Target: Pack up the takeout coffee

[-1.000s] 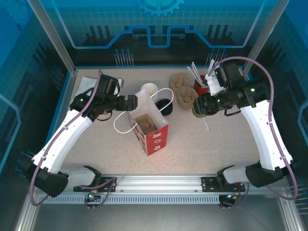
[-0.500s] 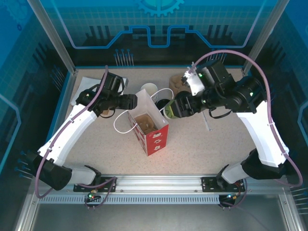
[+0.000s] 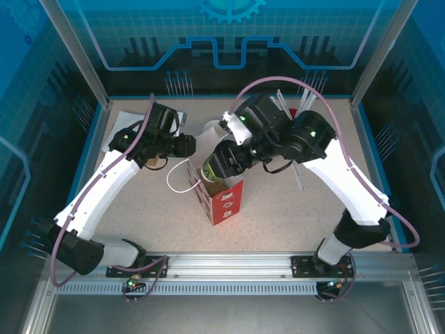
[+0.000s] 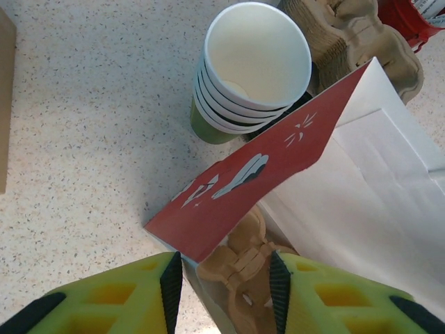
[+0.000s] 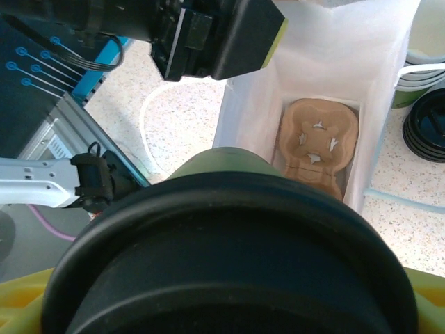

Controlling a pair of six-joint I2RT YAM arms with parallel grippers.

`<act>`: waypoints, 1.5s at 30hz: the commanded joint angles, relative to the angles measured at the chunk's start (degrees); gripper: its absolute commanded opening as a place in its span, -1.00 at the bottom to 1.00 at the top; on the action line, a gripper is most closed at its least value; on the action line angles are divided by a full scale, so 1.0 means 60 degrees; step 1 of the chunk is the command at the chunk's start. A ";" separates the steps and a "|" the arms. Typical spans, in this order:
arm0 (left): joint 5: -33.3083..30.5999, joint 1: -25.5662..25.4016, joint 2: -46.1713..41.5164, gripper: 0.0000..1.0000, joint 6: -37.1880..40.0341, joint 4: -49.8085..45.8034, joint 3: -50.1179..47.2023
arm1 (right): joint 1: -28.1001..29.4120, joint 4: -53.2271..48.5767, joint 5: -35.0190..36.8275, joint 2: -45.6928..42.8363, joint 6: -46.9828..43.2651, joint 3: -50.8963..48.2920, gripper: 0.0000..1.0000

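Left gripper (image 4: 224, 282): yellow-green fingers with black pads, either side of the bag's near end; contact unclear.
Paper bag (image 4: 264, 167): red outside, white inside, mouth open.
Cardboard carrier (image 4: 240, 261): inside the bag, between the pads.
Cup stack (image 4: 254, 66): white-rimmed, just beyond the bag, on the speckled table (image 4: 90, 125).

The speckled beige table (image 3: 292, 202) carried a red-and-white paper bag (image 3: 226, 202) standing upright at the centre of the frame, its white handle loop (image 3: 174, 182) spread to its left. Just behind the bag stood a stack of white-rimmed cups (image 4: 250, 69), a pile of black lids (image 5: 427, 125) and brown pulp carriers (image 4: 348, 35), with a red cup (image 4: 402, 17) beyond them. A white straw (image 3: 299, 179) lay loose right of centre.
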 commanded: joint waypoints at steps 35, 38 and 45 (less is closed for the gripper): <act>-0.0016 0.0062 -0.0982 -0.09 -0.0654 0.0120 -0.1154 | 0.0723 -0.0342 0.0465 0.2532 -0.0177 0.0429 0.59; -0.0031 0.0064 -0.1022 -0.08 -0.0661 0.0103 -0.1204 | 0.0716 -0.0386 0.0489 0.2622 -0.0199 0.0436 0.60; -0.0120 0.0062 -0.1171 -0.07 -0.0664 0.0050 -0.1363 | 0.0672 -0.0905 0.1103 0.2802 -0.0361 0.0445 0.60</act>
